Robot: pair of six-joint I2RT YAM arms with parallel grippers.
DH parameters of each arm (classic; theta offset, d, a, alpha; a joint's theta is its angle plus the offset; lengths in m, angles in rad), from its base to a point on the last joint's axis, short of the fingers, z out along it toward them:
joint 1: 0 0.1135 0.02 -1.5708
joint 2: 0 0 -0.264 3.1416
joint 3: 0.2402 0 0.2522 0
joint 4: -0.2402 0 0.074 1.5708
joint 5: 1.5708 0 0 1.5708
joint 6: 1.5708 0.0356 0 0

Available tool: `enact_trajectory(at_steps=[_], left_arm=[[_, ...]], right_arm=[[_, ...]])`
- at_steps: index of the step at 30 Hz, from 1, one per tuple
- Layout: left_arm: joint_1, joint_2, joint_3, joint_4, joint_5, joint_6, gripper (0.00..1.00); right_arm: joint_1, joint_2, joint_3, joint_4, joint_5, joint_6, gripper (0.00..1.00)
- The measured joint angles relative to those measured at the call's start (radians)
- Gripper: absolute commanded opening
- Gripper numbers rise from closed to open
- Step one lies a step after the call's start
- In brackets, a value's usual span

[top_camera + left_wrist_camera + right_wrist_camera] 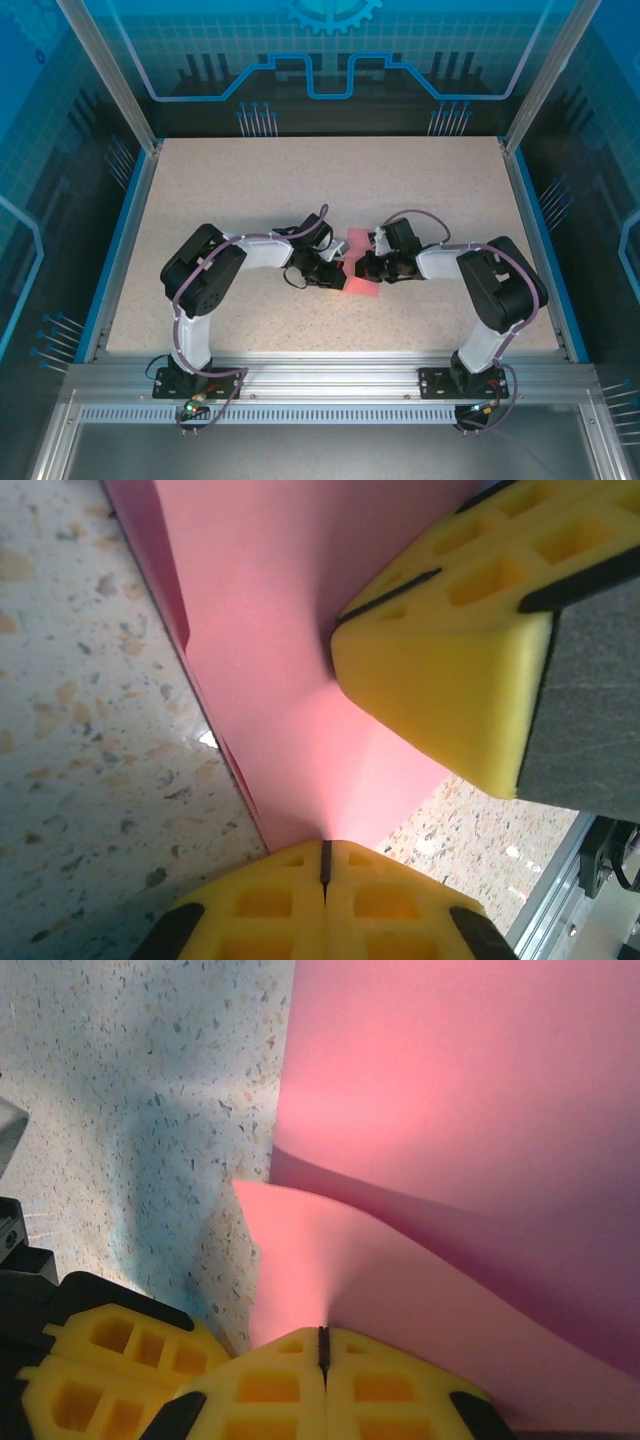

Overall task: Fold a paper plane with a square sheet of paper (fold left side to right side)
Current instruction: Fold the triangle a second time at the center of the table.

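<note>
Speckled beige table (250, 190), blue-rimmed, inside an aluminium frame (330, 375), with blue panels (330, 50) behind. My left gripper (326, 272) is mid-table, fingers pressed together on an edge of the square sheet of paper (358, 290). The sheet is partly folded, with one layer lifting. Its visible strip runs near-to-far between my grippers; I cannot discern a tip. My right gripper (366, 268) is likewise clamped on the sheet.

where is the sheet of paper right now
The square sheet of paper lies mid-table in the top view, pinched by the left gripper on its left and the right gripper on its right.
</note>
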Motion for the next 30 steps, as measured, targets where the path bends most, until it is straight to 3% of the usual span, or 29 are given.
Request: enact_trajectory(at_steps=[15,30], left_arm=[[0.000,-0.004,-0.015,0.024,0.000,0.000,0.00],[0.000,-0.006,-0.018,0.028,0.000,0.000,0.00]], right_arm=[[-0.061,-0.002,0.008,-0.039,-0.019,-0.047,0.00],[-0.211,-0.002,0.009,-0.071,-0.053,-0.105,0.00]])
